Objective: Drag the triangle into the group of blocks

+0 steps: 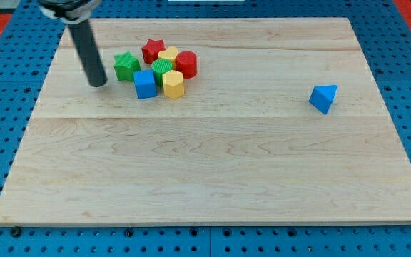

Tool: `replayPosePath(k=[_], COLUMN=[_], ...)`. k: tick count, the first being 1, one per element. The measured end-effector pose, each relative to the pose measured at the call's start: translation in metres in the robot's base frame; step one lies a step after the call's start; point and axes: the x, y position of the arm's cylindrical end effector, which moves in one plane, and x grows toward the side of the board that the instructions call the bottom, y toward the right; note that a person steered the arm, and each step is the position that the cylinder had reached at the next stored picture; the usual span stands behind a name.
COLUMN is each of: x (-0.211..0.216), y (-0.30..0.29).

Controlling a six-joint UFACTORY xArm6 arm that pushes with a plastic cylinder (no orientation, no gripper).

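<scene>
At 3 o'clock on table [212, 171]: blue triangle [323, 98], alone, well apart from group; at 10 o'clock, my tip [98, 84] just beside green star [126, 66]; no claw, only rod.

No text, label, number or sign can be read anywhere here.

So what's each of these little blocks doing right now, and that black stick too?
my tip: on the board, just left of the cluster, touching nothing.
blue triangle: alone at the view's right, far from the cluster.
green star: cluster's left edge.
red star: cluster's top.
red cylinder: cluster's right.
blue cube: cluster's bottom.
yellow hexagon: beside the blue cube.
</scene>
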Motion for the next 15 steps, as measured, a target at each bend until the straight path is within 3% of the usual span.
replayPosePath(k=[1, 2, 3, 4, 5, 6, 8, 11, 15], x=[0.067, 0.134, 0.147, 0.102, 0.055, 0.041, -0.009, 0.074, 0.014], y=[0.071, 0.205, 0.338, 0.417, 0.450, 0.426, 0.293, 0.314, 0.201])
